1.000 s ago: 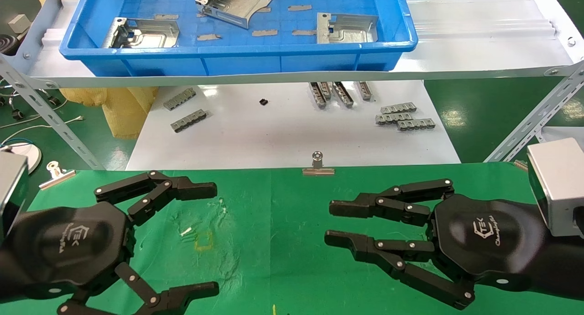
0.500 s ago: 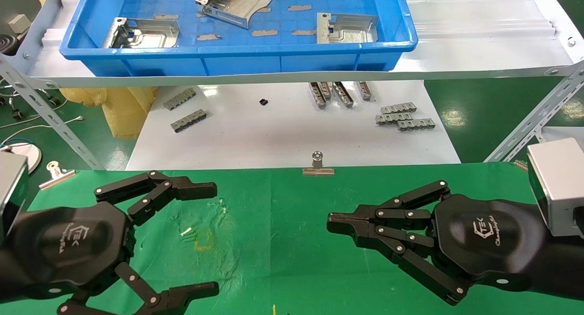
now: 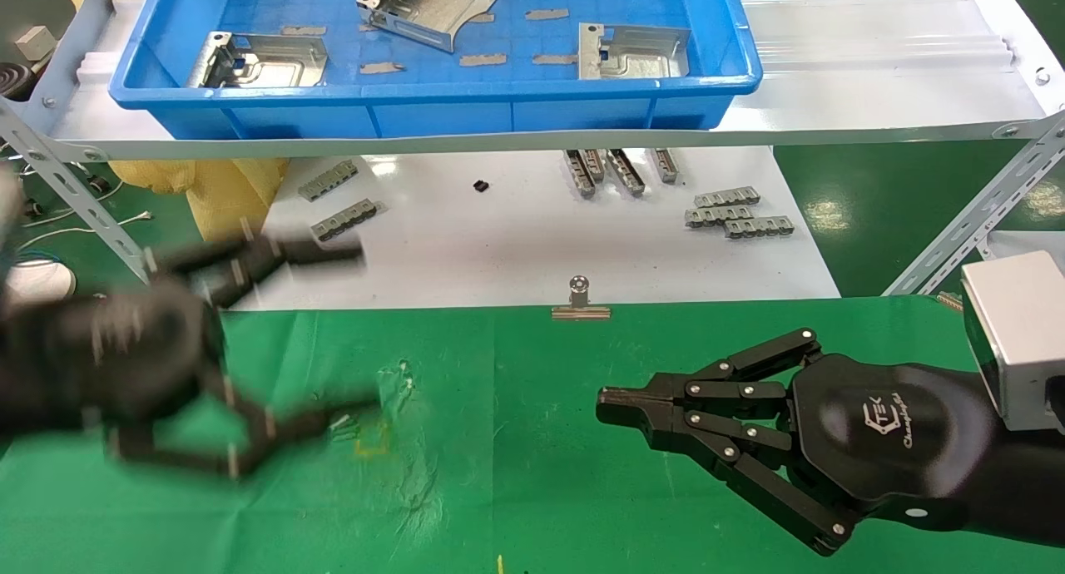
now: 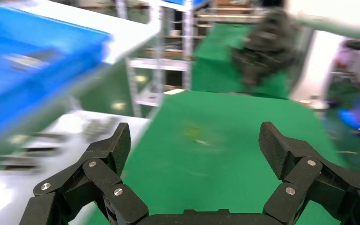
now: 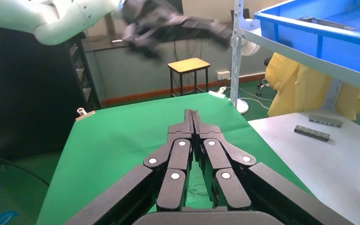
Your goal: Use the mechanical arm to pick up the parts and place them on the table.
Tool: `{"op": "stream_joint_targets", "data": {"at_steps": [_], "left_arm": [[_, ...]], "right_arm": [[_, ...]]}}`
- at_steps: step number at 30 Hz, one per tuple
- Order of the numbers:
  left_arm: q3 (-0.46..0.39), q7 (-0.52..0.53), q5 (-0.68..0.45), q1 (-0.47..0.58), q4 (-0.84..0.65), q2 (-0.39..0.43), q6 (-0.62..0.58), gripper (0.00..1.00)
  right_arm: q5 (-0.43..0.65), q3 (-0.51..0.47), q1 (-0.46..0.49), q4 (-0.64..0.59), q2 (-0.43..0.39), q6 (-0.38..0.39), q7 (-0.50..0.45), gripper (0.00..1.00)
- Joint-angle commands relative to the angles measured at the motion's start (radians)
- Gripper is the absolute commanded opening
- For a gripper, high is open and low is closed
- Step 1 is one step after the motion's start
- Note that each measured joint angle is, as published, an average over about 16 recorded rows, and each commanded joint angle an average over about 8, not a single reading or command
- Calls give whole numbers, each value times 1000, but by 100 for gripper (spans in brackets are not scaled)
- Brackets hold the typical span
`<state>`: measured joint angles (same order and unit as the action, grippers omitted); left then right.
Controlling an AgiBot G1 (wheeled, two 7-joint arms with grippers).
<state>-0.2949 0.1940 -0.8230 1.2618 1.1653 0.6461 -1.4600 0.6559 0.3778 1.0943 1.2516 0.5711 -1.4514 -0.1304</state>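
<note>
The left gripper (image 3: 274,333), a black two-fingered linkage hand on the robot's left arm, shows as a motion-blurred shape at the far-left edge of the wrinkled bright green cloth table (image 3: 516,491). One of its fingers reaches over the corner of the glossy white tabletop (image 3: 516,241) beyond, and the other lies nearer, above the cloth. In the left wrist view the same gripper (image 4: 194,150) has its fingers spread wide, with nothing between them.

The right gripper (image 3: 611,406), a matching black hand with a white "TEK" logo and a silver wrist block, sits over the near-right part of the green cloth, pointing left. Its fingers are pressed together to a single tip and hold nothing, as the right wrist view confirms (image 5: 192,117).

Three shiny silver stamped sheet-metal plates lie in the blue plastic tray (image 3: 433,112) on the raised white shelf at the far side: a left plate (image 3: 258,60) near the tray's left wall, a middle plate (image 3: 433,4) farther back and tilted, and a right plate (image 3: 632,51) near the right wall. Flat grey tape-like strips (image 3: 482,59) are scattered between them. None of the plates is on the green cloth.

Small grey toothed strips (image 3: 736,212) lie in groups on the white tabletop, and a silver binder clip (image 3: 580,299) grips the far edge of the green cloth.
</note>
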Motion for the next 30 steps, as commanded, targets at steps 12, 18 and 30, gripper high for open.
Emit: {"op": "stream_joint_targets", "data": {"at_steps": [12,18,30], "left_arm": [[-136,-62,-313,465,-484,311,172,100],[-180,-112,-418,642,-771,478,339,100],[-239,-124,-533,779,-1082,674,668,68]], "right_arm": [[0,0,0,0,0,0,0,0],[0,0,0,0,0,0,0,0],[0,0,0,0,0,0,0,7]]}}
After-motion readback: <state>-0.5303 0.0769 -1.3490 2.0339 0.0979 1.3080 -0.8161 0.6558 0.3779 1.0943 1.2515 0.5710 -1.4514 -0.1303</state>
